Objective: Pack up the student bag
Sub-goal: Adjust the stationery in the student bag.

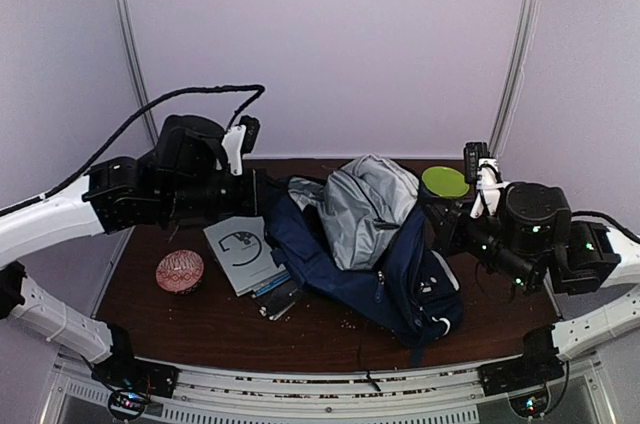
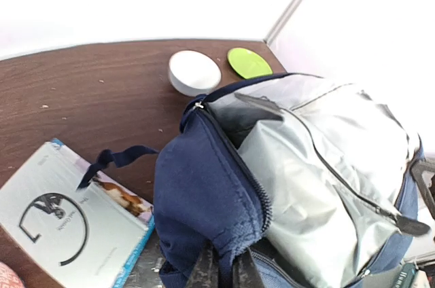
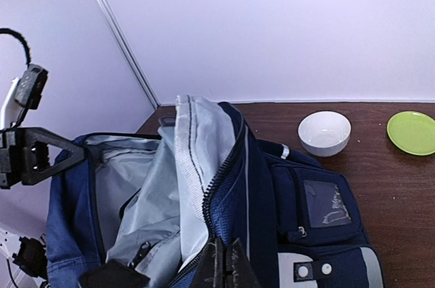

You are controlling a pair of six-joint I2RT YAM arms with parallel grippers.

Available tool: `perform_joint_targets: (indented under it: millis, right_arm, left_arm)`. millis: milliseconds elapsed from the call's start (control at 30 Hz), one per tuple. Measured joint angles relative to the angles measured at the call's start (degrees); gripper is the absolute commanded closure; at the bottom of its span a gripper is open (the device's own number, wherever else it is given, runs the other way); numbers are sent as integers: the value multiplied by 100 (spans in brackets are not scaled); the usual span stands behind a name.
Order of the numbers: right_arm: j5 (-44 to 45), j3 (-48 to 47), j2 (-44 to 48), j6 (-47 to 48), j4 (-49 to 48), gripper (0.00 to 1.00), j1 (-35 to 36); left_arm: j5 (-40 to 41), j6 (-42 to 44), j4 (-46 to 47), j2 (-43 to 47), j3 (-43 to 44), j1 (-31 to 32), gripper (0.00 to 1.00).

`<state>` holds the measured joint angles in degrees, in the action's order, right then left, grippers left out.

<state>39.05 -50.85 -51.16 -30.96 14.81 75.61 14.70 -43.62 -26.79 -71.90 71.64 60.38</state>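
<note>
We see the student bag [image 1: 395,269], a large navy-blue fabric backpack, lying across the middle of the dark wooden table [image 1: 200,319]. It reaches from near the far edge towards the near right corner. Its main zip is undone, and pale grey lining billows out of the mouth. The front shows a white stripe, a clear window pocket [image 3: 326,203] and a white patch with two snaps [image 3: 309,271]. A dark strap trails from it onto a grey booklet [image 1: 238,252], which lies just beside the bag on the left edge's side.

The left gripper [image 2: 219,271] is pinched almost closed on the navy rim of the bag's mouth. The right gripper [image 3: 221,266] is closed tight on the zipped edge of the opposite side, which stands upright.

A white bowl [image 3: 325,132] and a green plate [image 3: 412,132] sit near the far right corner.
</note>
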Motion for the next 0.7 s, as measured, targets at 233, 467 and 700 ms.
perform_joint_targets:
  millis: [233,467,700]
  right_arm:
    - [-118,-136,-332,-264,365,100,-273]
    - [-68,-262,417,44,1003,100,-452]
    - [-973,-243,671,549,634,100,-396]
  left_arm:
    - [46,44,466,544,-1161,-44,100]
    - [-166,114,938,863,-1604,-22,100]
    - [-238,173,1668,979,-1797,0,100]
